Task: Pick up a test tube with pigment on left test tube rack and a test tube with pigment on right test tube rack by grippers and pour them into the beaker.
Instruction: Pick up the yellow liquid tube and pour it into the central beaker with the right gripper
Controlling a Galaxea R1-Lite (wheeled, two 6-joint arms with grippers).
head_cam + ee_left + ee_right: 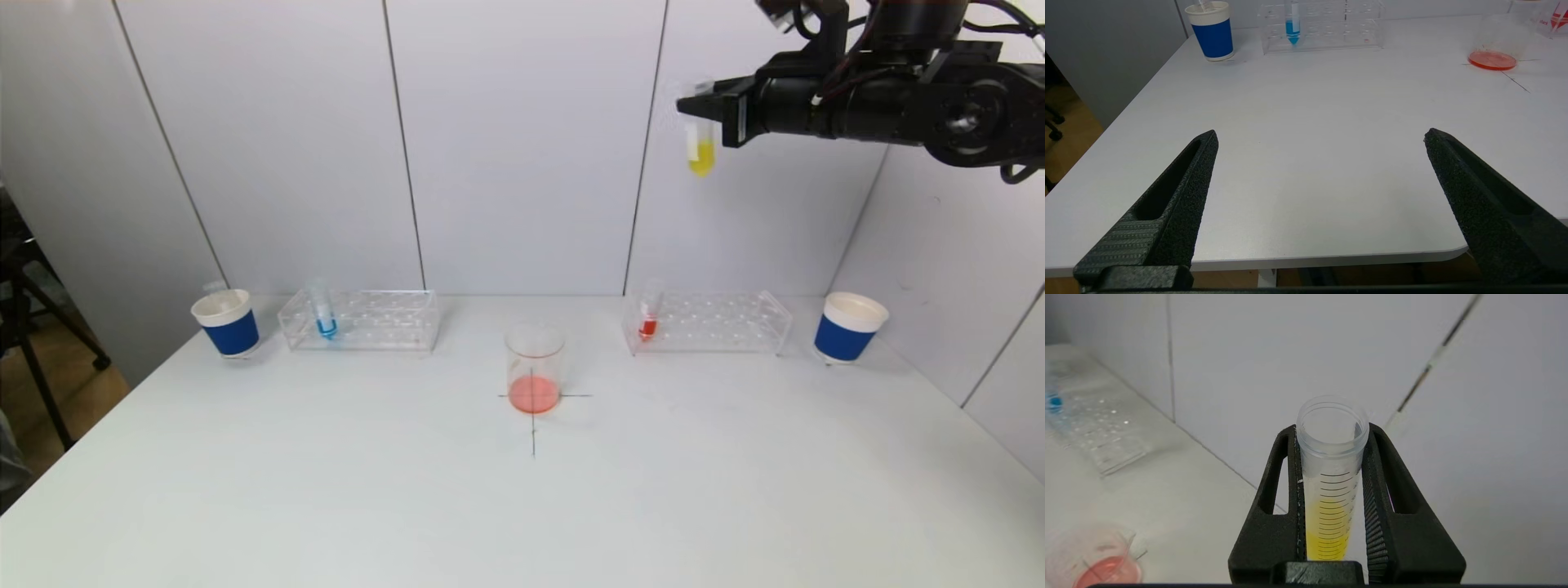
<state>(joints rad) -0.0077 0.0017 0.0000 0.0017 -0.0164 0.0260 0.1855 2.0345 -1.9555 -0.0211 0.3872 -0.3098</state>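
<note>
We hold the yellow test tube (1331, 490) upright in the right tool (700, 110), whose two fingers (1290, 490) are clamped on the wall of the tube just under its open rim, and the yellow pigment sits in the lower part, below the grip. The tube hangs high in the air; the beaker (535, 367), with some red liquid at its bottom, stands far below the tool and to its left side, on the cross mark of the surface (522, 506). From here we see some risks. The tube is smooth and round, so if the tool turns too fast for the pour, it may slide or rotate between the fingers. If we tilt the tube before its mouth is over the beaker and close to it, the pigment will fall on the surface or splash out, because the way down is long. The right rack (706, 322), directly below the tool, carries a red tube (649, 314); a low path could hit it. The left tool (1321, 136) stands wide apart and empty, low near the front edge of the surface, with the blue tube (1292, 24) in the left rack (1323, 24) far ahead of it, beside a blue paper cup (1212, 30).
</note>
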